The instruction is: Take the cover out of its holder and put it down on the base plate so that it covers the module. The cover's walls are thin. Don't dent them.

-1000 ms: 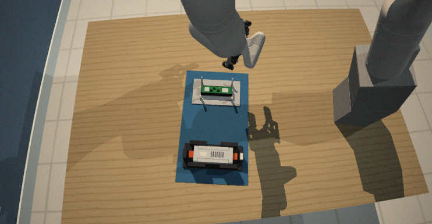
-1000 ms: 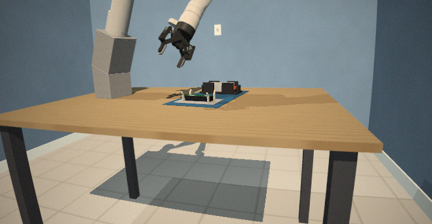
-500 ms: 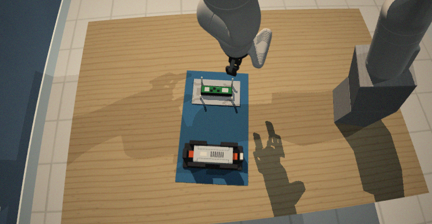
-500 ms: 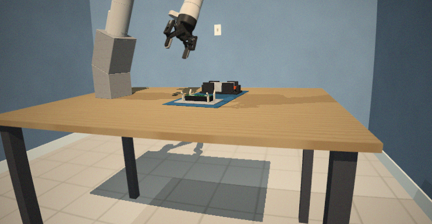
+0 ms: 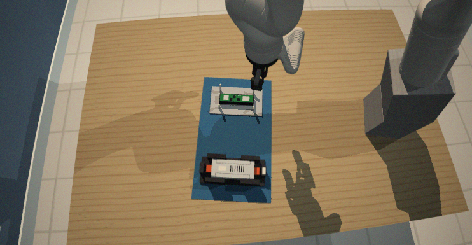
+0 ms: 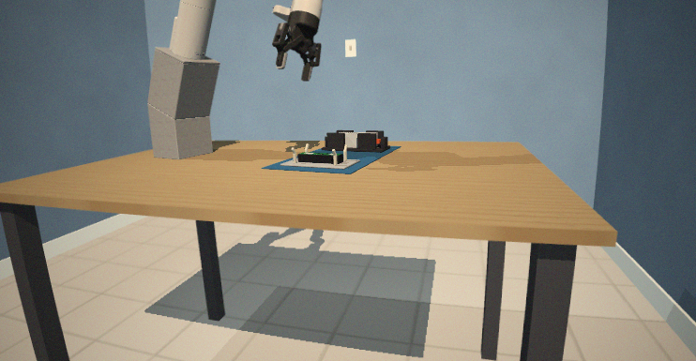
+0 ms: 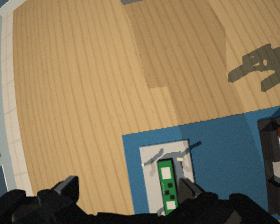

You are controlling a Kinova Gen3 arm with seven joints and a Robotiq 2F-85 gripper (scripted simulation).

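The cover [image 5: 231, 169] [image 6: 351, 139] is a white-grey box with vent slots. It sits in its black holder [image 5: 203, 172] [image 6: 335, 140] at the near end of the blue mat [image 5: 231, 134] [image 6: 372, 156]. The green module [image 5: 235, 98] [image 6: 315, 157] [image 7: 167, 185] lies on the grey base plate [image 5: 238, 112] [image 6: 348, 164] [image 7: 151, 161] between thin upright pins. My gripper [image 5: 256, 84] [image 6: 293, 70] [image 7: 128, 188] is open and empty. It hangs high above the far right corner of the base plate, well away from the cover. The wrist view shows the green module and only the holder's edge [image 7: 272, 163].
The arm's grey pedestal [image 5: 409, 104] [image 6: 180, 105] stands on the table's right side in the top view. The wooden table [image 5: 138, 77] [image 6: 438, 188] carries only the mat and its parts. A tiled floor lies around it.
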